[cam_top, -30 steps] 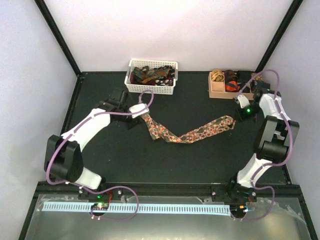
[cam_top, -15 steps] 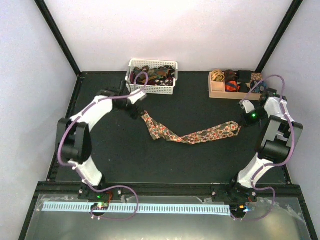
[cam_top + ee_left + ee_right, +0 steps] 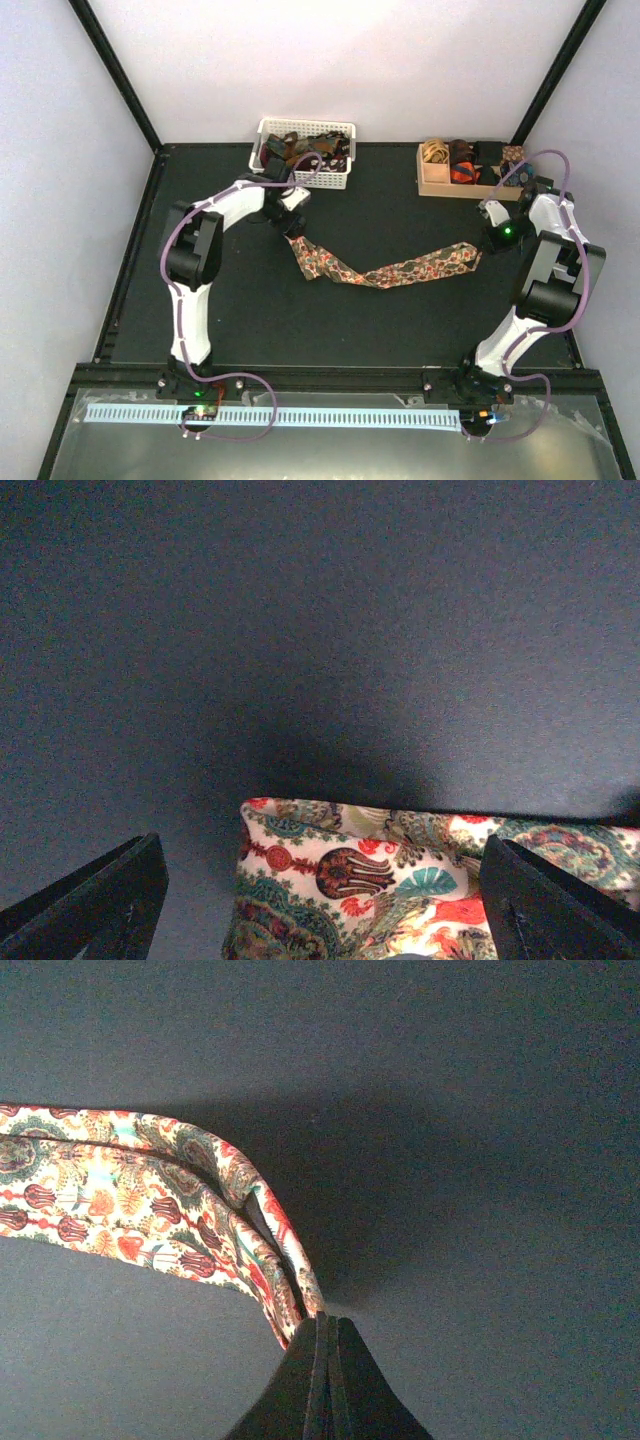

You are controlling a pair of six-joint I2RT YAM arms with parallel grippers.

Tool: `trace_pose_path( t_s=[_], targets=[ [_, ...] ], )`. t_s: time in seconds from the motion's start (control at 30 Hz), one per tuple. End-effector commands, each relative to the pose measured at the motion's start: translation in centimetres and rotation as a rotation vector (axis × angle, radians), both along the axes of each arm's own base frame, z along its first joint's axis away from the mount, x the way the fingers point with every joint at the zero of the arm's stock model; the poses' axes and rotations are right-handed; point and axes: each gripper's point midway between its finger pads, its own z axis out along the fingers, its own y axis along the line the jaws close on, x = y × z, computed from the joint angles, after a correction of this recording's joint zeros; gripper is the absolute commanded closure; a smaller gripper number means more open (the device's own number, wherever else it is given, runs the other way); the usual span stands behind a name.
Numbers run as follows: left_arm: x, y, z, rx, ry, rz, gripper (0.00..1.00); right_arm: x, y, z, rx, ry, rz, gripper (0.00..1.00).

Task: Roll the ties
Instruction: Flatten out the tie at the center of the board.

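A floral tie (image 3: 400, 270) in red, green and beige lies stretched across the black table, kinked near its left end. My left gripper (image 3: 284, 216) hovers at that left end, open. In the left wrist view the tie's wide end (image 3: 400, 880) lies flat between the spread fingers (image 3: 100, 905) of the left gripper (image 3: 322, 855), untouched. My right gripper (image 3: 488, 240) is shut on the tie's right end. In the right wrist view the tie (image 3: 130, 1200) runs folded into the closed tips of the right gripper (image 3: 325, 1325). Other ties (image 3: 305, 150) lie heaped in a basket.
A white slatted basket (image 3: 300, 181) stands at the back, just behind the left gripper. A tan wooden compartment box (image 3: 440, 187) holding rolled ties sits at the back right, near the right arm. Black frame rails edge the table.
The left gripper opened and came down to the tie's left end, and that arm's elbow swung inward. The right gripper drew the tie's right end a little further right.
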Motion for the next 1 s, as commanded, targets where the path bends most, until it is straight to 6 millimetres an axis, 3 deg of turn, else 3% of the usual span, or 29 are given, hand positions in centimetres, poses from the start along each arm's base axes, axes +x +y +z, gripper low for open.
trace_pose_path(
  t_s=[0.0,0.03,0.2,0.33,0.4,0.5,0.63,0.77,0.87,0.97],
  targets=[
    [-0.6,1.7,-1.6,0.131,0.029,0.082,0.13,0.9,-0.4,0.4,-0.006,-0.026,0.001,0.99],
    [-0.9,1.9,-2.0,0.135,0.038,0.08,0.14,1.0,-0.5,0.3,-0.001,-0.024,-0.003,0.99],
    [-1.9,2.6,-2.3,0.136,0.073,0.063,0.44,1.0,-2.1,-0.1,0.021,0.001,-0.044,0.99],
    [-2.4,3.1,0.5,0.092,0.008,-0.007,0.63,0.8,-3.4,0.1,0.014,-0.006,-0.068,0.99],
    [-2.9,2.1,3.0,-0.023,-0.027,-0.094,0.72,0.8,-3.7,0.2,0.013,-0.012,-0.073,0.99],
    [-4.2,1.6,7.7,-0.142,-0.145,-0.262,0.72,0.9,-4.3,0.1,-0.001,-0.018,-0.08,0.99],
    [-6.3,2.8,9.9,-0.093,-0.323,-0.458,0.73,1.0,-6.2,-0.2,-0.043,-0.03,-0.106,0.99],
    [-8.6,4.9,9.2,0.036,-0.517,-0.654,0.66,0.6,-7.2,-0.4,-0.052,-0.035,-0.117,0.99],
    [-10.7,6.4,7.0,0.141,-0.603,-0.77,0.64,0.0,-6.8,-0.8,-0.045,-0.035,-0.106,0.99],
    [-11.5,7.3,5.9,0.2,-0.626,-0.784,0.64,-0.5,-6.3,-1.3,-0.035,-0.033,-0.096,0.99]
  ],
)
